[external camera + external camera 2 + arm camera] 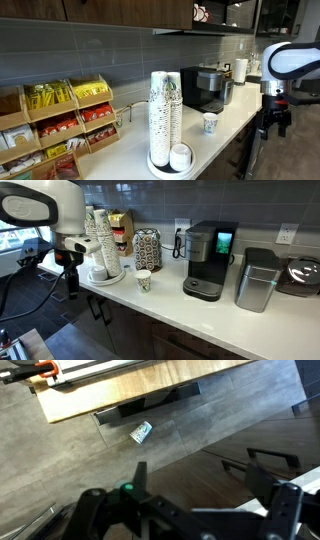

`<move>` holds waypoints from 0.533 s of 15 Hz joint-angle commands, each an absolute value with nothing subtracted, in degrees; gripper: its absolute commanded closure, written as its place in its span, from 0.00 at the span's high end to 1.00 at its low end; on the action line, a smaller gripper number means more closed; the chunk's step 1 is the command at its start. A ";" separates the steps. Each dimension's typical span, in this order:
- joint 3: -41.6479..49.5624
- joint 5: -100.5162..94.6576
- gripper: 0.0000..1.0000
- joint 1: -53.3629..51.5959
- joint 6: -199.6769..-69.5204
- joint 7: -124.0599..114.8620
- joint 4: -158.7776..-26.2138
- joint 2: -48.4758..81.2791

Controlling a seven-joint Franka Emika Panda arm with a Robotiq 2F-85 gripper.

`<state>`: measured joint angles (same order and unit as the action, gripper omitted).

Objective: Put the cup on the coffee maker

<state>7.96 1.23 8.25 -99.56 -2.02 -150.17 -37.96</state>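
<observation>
Wrist view looks down on the floor (pixel 230 420), and my fingers (pixel 188 512) stand wide apart at the bottom of it with nothing between them. A small pale thing with a bluish print shows at 11 o'clock from them. It is likely another cup, though I cannot be sure from here.

In an exterior view I hang off the edge of the desk (pixel 175 305), out over the floor. The cup (pixel 143 280) stands upright on the desk at my 3 o'clock, well apart from me. The coffee maker (pixel 208 260) is at the cup's 3 o'clock, near it but not touching. The cup stacks (pixel 100 242) stand at the cup's 10 o'clock, between me and it.

I judge the step in hand to be the reach; nothing of the task is done yet. To do it well I should stay above desk level first and pass in front of the stacks rather than across them. Then I come down with the cup centred between my fingers. It is light paper — I should close gently on the upper wall, just enough to lift, or it may crumple or tip. The carry calls for keeping it upright and setting it low into the front recess.
</observation>
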 commanded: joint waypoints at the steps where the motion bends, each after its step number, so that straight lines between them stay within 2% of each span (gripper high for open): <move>1: 7.63 1.40 1.00 8.63 -99.48 -1.82 -150.09 -37.90; 5: 6.82 3.29 1.00 8.28 -100.92 -4.31 -149.48 -36.50; 8: 6.12 7.88 1.00 8.32 -110.44 -8.14 -149.39 -35.99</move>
<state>7.09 3.98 8.22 -102.97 -4.37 -149.85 -37.33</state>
